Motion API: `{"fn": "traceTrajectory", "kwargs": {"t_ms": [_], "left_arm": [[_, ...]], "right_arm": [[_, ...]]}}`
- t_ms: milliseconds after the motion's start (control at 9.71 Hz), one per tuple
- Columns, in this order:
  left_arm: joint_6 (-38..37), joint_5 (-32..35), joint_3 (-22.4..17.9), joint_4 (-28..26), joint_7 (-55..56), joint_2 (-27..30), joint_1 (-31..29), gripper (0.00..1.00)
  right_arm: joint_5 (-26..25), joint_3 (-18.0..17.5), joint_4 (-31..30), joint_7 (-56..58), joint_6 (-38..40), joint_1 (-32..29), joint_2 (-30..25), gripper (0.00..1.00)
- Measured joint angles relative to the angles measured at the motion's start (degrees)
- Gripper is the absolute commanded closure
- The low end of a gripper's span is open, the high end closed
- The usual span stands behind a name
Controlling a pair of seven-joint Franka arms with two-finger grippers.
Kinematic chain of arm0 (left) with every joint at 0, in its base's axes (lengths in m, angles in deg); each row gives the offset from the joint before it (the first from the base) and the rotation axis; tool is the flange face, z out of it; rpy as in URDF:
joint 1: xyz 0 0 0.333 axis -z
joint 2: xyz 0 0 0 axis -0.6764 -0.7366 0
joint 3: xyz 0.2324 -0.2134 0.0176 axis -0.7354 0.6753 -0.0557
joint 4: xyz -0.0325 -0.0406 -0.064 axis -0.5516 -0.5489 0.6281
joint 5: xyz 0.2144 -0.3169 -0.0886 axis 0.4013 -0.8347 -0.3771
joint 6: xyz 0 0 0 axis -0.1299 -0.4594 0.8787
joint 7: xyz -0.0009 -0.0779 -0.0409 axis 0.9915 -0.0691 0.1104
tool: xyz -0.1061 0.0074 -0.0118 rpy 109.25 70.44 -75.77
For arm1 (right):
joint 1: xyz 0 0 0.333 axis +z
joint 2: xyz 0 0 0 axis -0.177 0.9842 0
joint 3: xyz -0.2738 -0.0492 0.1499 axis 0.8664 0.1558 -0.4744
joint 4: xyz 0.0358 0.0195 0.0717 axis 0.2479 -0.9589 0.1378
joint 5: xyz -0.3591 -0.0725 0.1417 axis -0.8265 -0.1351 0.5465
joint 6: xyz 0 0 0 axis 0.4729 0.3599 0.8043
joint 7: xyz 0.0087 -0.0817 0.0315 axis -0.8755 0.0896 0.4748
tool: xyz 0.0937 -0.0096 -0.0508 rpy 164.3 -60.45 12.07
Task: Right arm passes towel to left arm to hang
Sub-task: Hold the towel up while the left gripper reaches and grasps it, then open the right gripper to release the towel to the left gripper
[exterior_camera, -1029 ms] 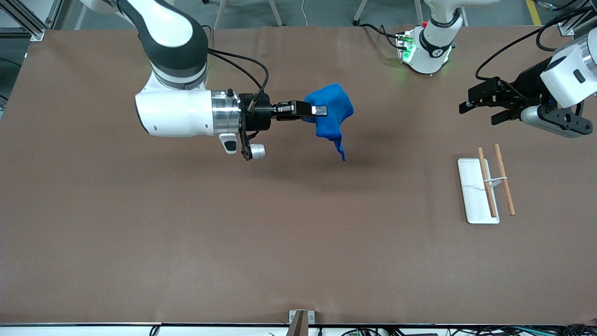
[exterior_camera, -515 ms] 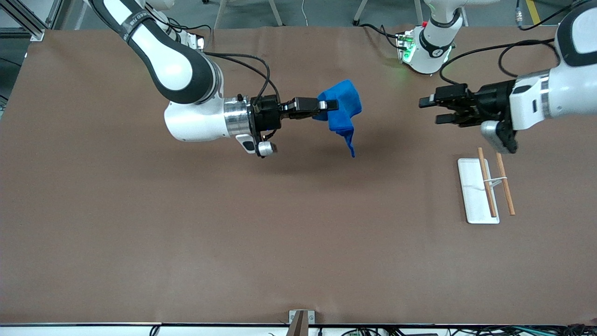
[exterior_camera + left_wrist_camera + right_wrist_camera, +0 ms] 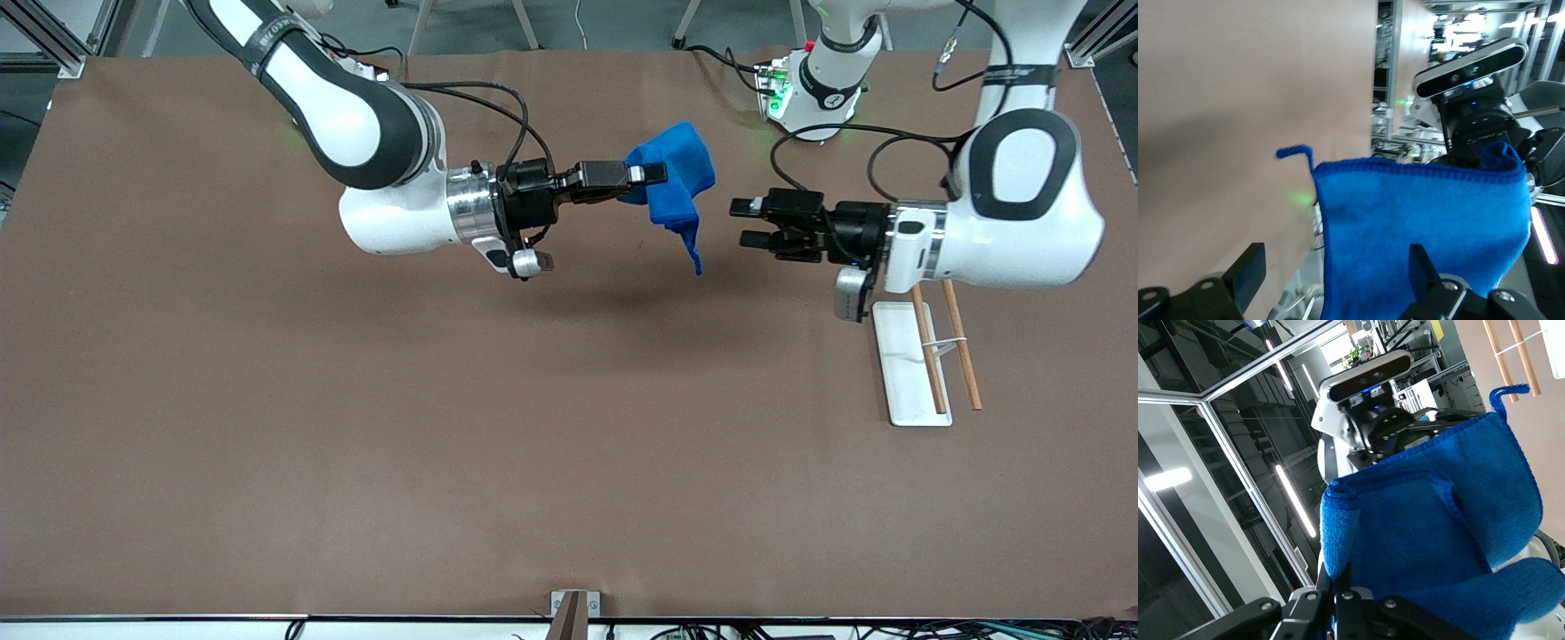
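Bright blue microfibre marks the one towel (image 3: 676,178), which is held up in the air over the table (image 3: 356,427) toward the robots' bases, with a single pointed corner hanging down from it. It is pinched by the right gripper (image 3: 649,172), whose two fingers are closed on a bunched fold of the cloth. In the right wrist view the towel (image 3: 1438,540) is seen folded over itself between the fingers, and one short thread tag (image 3: 1508,393) is seen curling up from a corner. The left gripper (image 3: 745,223) is held level in the air just beside the hanging corner, apart from it, with its two fingers spread and nothing between them. In the left wrist view the towel (image 3: 1418,233) is seen close before the two parted fingertips (image 3: 1248,270), its darker stitched edge along the top and the thread tag (image 3: 1295,152) standing out at one corner. One white rectangular base (image 3: 905,364) is seen lying on the table toward the left arm's end, and two thin wooden rods (image 3: 927,351) are seen above it, joined by one pale crosspiece.
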Motion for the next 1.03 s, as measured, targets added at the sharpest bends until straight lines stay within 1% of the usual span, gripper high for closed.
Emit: {"fn": "traceTrajectory", "kwargs": {"t_ms": [309, 412, 515, 721, 824, 926, 1029], "left_arm": [[5.99, -13.24, 3.92, -7.04, -11.05, -0.02, 0.10, 0.10], [6.81, -17.05, 4.89, -8.90, -14.41, -0.03, 0.14, 0.12], [6.92, -20.20, 5.21, -10.11, -16.93, -0.02, 0.16, 0.13], [6.92, -24.69, 5.33, -10.82, -20.43, -0.02, 0.15, 0.16], [6.92, -26.70, 5.56, -11.01, -22.07, -0.02, 0.15, 0.26], [6.92, -28.32, 5.66, -11.29, -23.78, -0.02, 0.15, 0.47], [6.92, -29.02, 5.67, -11.47, -24.80, -0.02, 0.13, 0.80]], "right_arm": [[0.06, 0.00, -0.04, 0.17, -0.21, 0.02, 0.00, 0.99], [0.06, 0.00, -0.06, 0.20, -0.66, 0.08, 0.00, 0.99], [0.06, -0.05, -0.09, 0.22, -1.29, 0.24, 0.00, 0.99], [0.07, -0.27, -0.11, 0.23, -1.67, 0.39, 0.00, 0.99], [0.07, -0.58, -0.12, 0.25, -2.17, 0.40, 0.00, 0.99], [0.07, -0.77, -0.12, 0.25, -2.54, 0.41, 0.00, 0.99], [0.07, -0.82, -0.13, 0.26, -2.72, 0.41, 0.00, 0.99]]}}
